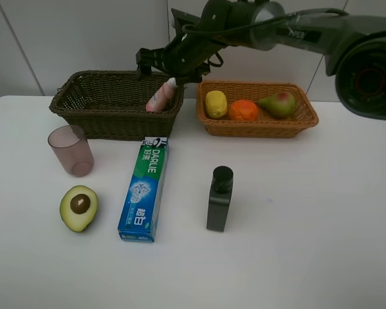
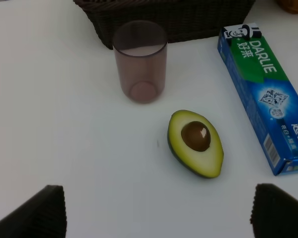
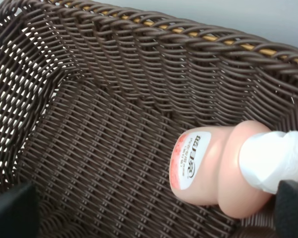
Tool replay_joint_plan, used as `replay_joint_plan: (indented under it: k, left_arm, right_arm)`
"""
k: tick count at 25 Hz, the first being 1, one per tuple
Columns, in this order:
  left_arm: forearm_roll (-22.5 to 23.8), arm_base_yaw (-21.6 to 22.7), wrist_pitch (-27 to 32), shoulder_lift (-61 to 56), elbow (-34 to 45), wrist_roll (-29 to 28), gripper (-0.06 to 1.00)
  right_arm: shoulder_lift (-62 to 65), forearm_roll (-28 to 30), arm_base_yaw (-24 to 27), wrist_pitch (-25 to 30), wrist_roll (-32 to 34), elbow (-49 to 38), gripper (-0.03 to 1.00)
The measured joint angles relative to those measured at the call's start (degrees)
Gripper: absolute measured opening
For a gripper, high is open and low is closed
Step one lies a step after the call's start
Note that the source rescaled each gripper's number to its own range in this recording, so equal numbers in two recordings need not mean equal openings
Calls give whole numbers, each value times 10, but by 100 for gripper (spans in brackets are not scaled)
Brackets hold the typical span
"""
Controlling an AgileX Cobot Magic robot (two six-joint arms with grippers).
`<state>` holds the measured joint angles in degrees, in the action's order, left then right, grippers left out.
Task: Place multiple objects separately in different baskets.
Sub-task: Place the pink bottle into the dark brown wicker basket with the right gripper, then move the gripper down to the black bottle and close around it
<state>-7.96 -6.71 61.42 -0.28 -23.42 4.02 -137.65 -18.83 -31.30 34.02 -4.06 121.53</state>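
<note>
Dropping the pink bottle (image 1: 159,98) into the dark basket (image 1: 83,109) looks done: right fingers (image 3: 10,210) gape empty. Next, open left fingers (image 2: 39,213) must close on the avocado (image 2: 196,144).

- Sitting far left: dark olive-brown basket (image 1: 103,117), the deeper one, holding the pink white-capped bottle (image 1: 161,96), which is leaning cap up against its right end.
- Sitting far right, just beside it: light orange-tan basket (image 1: 260,127), shallower, holding lemon (image 1: 215,103), orange (image 1: 243,110) and red-green pear (image 1: 278,103), left to right.
- Standing mouth up, near side of the dark basket's left end: translucent mauve cup (image 1: 71,150).
- Lying cut face up, pit showing, nearer than the cup: halved avocado (image 1: 78,207).
- Lying flat, running near to far, right of the avocado: blue-green toothpaste box (image 1: 144,190).
- Standing upright, right of the box: black bottle (image 1: 219,199).
</note>
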Motion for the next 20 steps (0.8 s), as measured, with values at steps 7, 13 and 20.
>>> replay_joint_plan:
  k: [7, 13, 20]
  left_arm:
    - [0, 0, 0, 0, 0, 0, 98]
    - [0, 0, 0, 0, 0, 0, 98]
    - [0, 0, 0, 0, 0, 0, 98]
  right_arm:
    - [16, 1, 0, 25, 2, 0, 100]
    - [54, 49, -2, 76, 23, 0, 100]
    - [100, 184, -34, 153, 144, 0, 100]
